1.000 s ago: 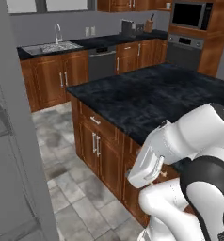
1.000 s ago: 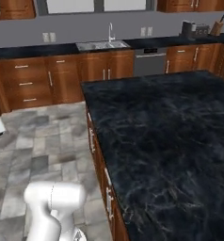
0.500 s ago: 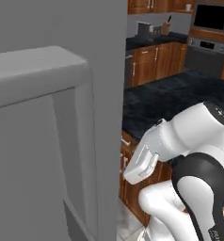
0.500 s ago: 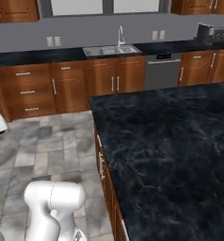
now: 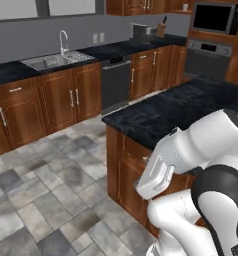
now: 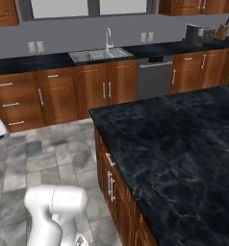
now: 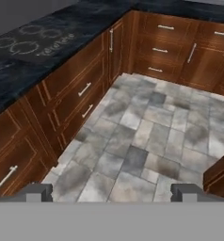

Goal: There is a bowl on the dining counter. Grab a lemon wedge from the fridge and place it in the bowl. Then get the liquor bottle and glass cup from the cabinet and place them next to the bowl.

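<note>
since the earlier frame my base has turned: grey panel gone. i see dining counter (image 6: 184, 153) ahead, corner near sink (image 6: 99, 54); gripper (image 7: 113, 192) released, empty, over tiled floor (image 7: 147, 141).

Black white-veined dining counter (image 6: 184, 144)

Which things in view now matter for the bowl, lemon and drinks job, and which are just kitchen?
Job: dining counter; gripper, open, holding nothing.

Just kitchen: sink, dishwasher, microwave, knife block, cooktop, tiled floor.
</note>
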Robot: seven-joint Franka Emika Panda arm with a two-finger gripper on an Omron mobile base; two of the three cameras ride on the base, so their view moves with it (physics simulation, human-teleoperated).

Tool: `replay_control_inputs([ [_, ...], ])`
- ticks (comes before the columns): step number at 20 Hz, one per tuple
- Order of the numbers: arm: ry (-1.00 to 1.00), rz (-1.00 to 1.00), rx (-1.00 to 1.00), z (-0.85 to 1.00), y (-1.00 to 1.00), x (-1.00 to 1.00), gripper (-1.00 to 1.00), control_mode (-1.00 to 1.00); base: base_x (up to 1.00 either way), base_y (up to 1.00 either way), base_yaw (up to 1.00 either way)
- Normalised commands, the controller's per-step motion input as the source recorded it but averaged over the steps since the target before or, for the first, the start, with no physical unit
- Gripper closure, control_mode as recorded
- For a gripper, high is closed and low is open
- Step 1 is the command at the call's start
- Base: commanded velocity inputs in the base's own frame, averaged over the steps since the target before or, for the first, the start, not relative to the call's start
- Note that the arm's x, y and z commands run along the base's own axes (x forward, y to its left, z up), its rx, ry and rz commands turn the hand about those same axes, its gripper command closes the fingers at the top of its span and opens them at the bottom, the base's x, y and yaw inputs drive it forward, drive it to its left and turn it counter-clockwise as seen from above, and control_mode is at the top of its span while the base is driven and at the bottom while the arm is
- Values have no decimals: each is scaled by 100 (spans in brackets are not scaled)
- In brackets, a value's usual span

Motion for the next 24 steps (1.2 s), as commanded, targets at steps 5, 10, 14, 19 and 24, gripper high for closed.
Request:
replay_control_inputs([
  [5, 0, 0, 0, 0, 0, 0, -100, 100, 37, 99, -34],
  [10, 0, 0, 0, 0, 0, 0, -100, 100, 52, 100, -27],
  [14, 0, 0, 0, 0, 0, 0, -100, 100, 70, 100, -34],
  [19, 0, 0, 0, 0, 0, 0, -100, 100, 78, 98, -45],
  [24, 0, 0, 0, 0, 0, 0, -100, 100, 77, 91, -51],
])
